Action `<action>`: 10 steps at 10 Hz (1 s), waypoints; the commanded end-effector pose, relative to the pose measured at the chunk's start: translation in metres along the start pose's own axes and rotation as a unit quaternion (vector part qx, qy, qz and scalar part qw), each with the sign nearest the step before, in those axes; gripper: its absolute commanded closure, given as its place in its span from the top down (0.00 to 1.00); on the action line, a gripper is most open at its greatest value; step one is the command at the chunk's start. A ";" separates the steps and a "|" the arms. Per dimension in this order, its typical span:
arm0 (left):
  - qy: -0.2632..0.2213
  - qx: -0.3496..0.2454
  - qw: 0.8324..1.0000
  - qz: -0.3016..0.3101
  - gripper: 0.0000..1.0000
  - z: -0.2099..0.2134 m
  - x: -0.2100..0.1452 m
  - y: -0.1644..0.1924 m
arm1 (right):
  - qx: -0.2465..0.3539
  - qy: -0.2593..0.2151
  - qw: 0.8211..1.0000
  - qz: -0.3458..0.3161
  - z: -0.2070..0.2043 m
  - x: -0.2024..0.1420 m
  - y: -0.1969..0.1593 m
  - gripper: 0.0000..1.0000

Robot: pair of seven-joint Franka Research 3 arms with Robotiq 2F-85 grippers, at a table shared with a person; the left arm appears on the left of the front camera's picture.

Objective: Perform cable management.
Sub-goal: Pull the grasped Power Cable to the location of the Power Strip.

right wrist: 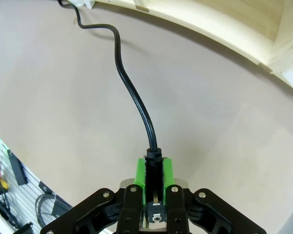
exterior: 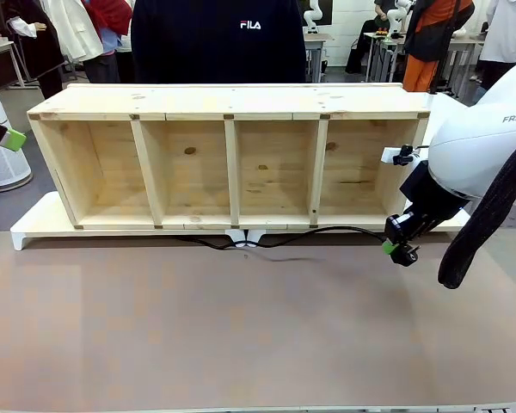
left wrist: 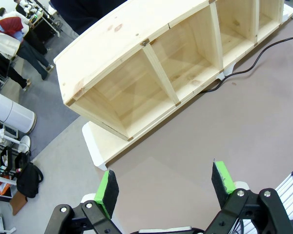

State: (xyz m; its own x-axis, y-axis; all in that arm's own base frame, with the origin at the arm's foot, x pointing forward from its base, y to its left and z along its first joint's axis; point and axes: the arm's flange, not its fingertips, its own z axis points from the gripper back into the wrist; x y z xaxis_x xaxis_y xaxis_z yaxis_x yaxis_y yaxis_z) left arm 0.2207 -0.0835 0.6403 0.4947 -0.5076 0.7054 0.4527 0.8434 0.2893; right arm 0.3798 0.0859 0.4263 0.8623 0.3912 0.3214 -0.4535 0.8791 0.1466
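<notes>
Green pads of my right gripper are clamping the cable at its plug end. Its length is running straight ahead of the fingertips, then snaking toward the shelf. I am seeing my left gripper hanging wide open, well apart from it.

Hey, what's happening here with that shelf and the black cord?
The robot's right end effector is shut on the plug end of a black cable, in front of the right end of a four-compartment wooden shelf on the table. The rest of the cable trails along the shelf's front toward its middle. The left end effector is open and holds nothing, off at the shelf's left end. A person stands behind the shelf.
</notes>
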 end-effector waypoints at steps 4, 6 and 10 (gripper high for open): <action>-0.004 0.000 1.000 0.000 1.00 -0.002 0.000 -0.001 | 0.003 -0.004 1.000 -0.007 0.002 0.000 0.001 0.16; -0.004 0.000 1.000 0.000 1.00 -0.002 0.000 -0.001 | -0.001 0.000 1.000 0.001 0.000 0.000 0.001 0.16; -0.004 0.000 1.000 0.000 1.00 -0.002 0.000 -0.001 | -0.053 -0.015 0.996 -0.069 0.028 -0.032 -0.044 0.16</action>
State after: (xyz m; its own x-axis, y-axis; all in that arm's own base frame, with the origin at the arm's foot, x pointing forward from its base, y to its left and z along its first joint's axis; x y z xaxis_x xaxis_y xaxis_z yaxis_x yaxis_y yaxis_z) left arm 0.2207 -0.0834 0.6404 0.4947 -0.5074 0.7056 0.4527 0.8435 0.2892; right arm 0.3844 0.0393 0.4374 0.8925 0.3010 0.3359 -0.3532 0.9296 0.1054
